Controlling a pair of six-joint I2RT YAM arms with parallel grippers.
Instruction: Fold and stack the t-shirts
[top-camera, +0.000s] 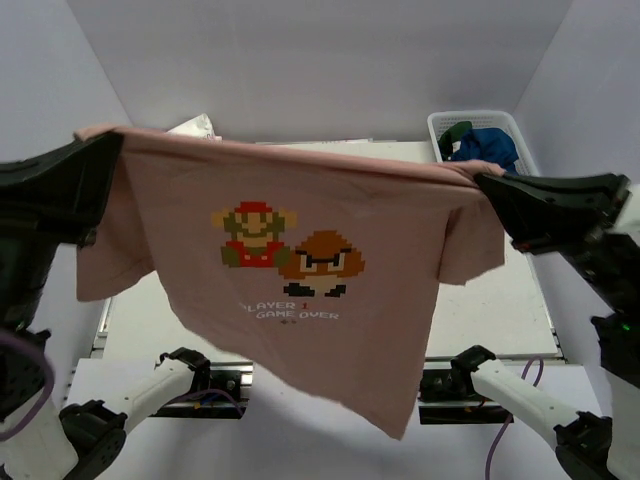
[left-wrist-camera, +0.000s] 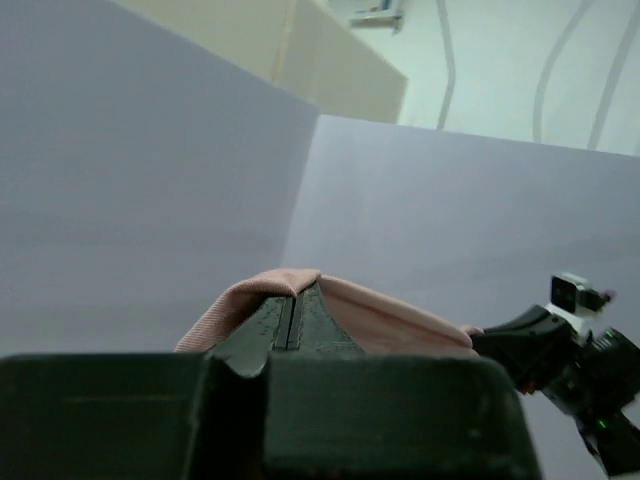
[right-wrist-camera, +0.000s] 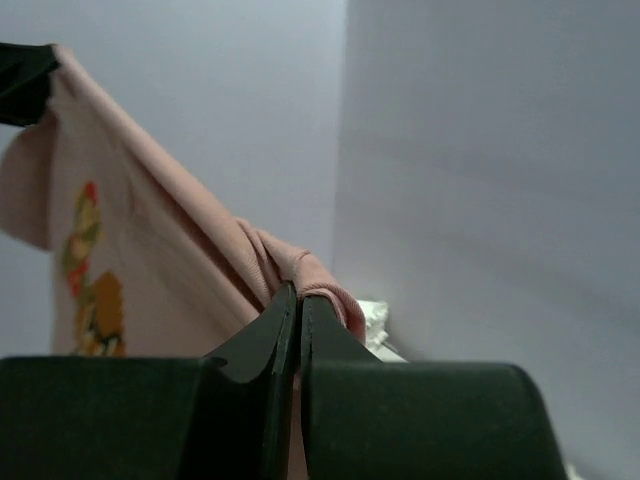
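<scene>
Left tool (top-camera: 117, 141): mine, clenched on one upper corner of the pink t-shirt (top-camera: 300, 230). In my left wrist view the two fingers are pressed flat together and pink fabric is bunched over their tips.
Right tool (top-camera: 481, 182): mine, clamped on the opposite upper corner. In the right wrist view the fingers meet with a fold of pink cloth gathered at their tips.
Pink t-shirt, position: held up in the air, stretched between my two tools and well above the tabletop (top-camera: 500, 300).
Pink t-shirt, attitude: the top edge runs nearly straight from tool to tool, slightly lower on the right. The body hangs below it, with a sleeve drooping at each side.
Pink t-shirt, print: faces the top camera. It shows two pixel game characters with the lettering "PLAYER 1 GAME OVER" beneath.
Pink t-shirt, hem: slants, with its lowest corner at the lower right, over the near edge between my arm bases.
Basket (top-camera: 436, 124): white mesh, at the far right corner of the tabletop.
Basket contents: a navy t-shirt (top-camera: 492, 146) and a dark green t-shirt (top-camera: 457, 130), both crumpled.
White garment (top-camera: 194, 126): at the far left, mostly hidden behind the pink top edge. I cannot tell its details.
</scene>
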